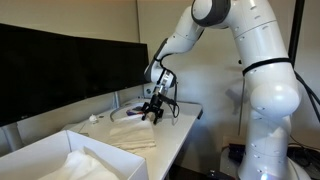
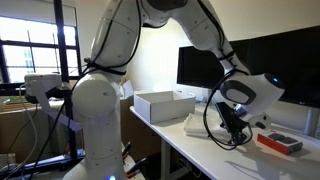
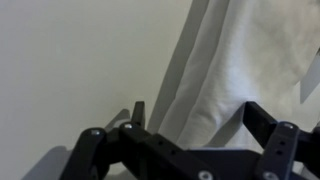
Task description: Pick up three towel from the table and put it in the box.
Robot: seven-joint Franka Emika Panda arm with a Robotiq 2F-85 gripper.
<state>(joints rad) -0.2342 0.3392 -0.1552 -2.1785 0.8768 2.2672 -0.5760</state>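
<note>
One towel point(image 1: 92, 162) lies in the box point(image 1: 45, 148); the gripper point(image 1: 152, 114) hangs wide open above the towel stack point(image 1: 135, 136).

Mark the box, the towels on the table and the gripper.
box point(image 2: 152, 112), exterior view, on its near side wall.
towels point(image 1: 135, 134), exterior view, top of the folded pile.
gripper point(image 1: 153, 118), exterior view, between its open fingertips.

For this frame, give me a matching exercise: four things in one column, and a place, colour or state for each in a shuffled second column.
1 box
2 towels
3 gripper
4 monitor

a black, behind the table
b open, empty
c white, open-topped
d folded on the table, between box and gripper

Pairs: 1-c, 2-d, 3-b, 4-a
</note>
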